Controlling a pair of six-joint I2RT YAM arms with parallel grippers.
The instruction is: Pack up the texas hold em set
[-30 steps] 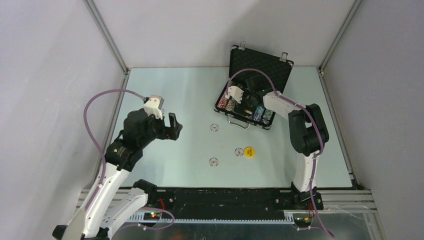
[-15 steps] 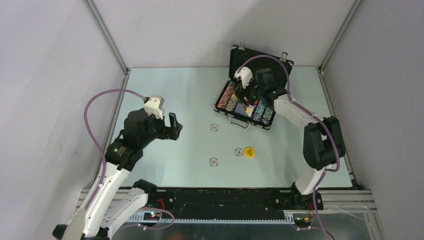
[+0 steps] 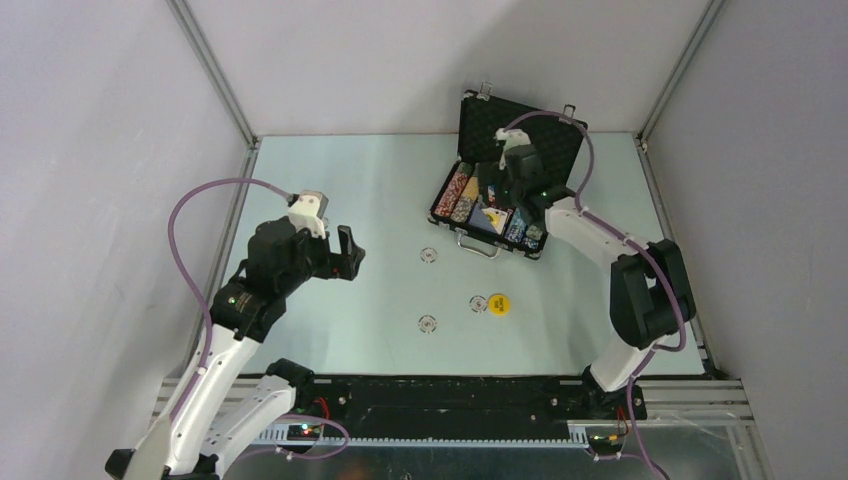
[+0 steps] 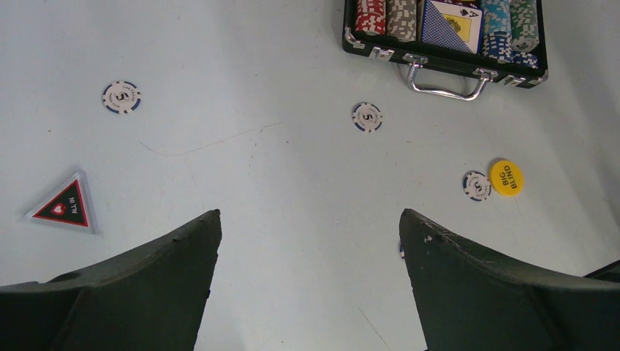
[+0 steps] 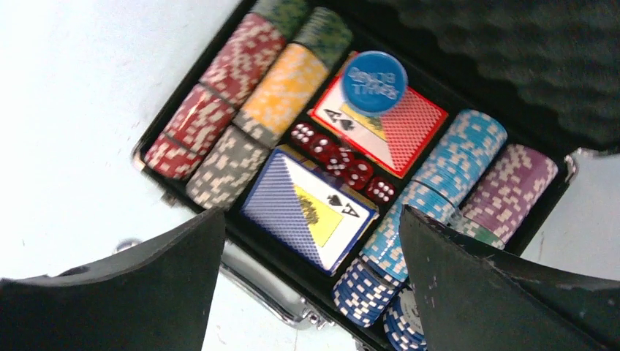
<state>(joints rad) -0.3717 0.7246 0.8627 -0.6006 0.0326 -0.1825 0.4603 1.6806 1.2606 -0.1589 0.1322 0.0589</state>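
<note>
The briefcase is cut off at 12 o'clock in the left wrist view, only its near row showing. Overhead, the right tool hides part of its inside, and the dice are too small to make out from there. In the right wrist view blue chips run off at 6 o'clock.

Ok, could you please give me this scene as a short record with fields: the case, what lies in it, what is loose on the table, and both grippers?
case: black briefcase, lid open, far right of the table
inside: rows of chips, two card decks, red dice, blue disc lying on one deck
loose on table: four white chips, yellow disc, triangular piece
left gripper: open, empty, over bare table
right gripper: open, empty, above the case
</note>
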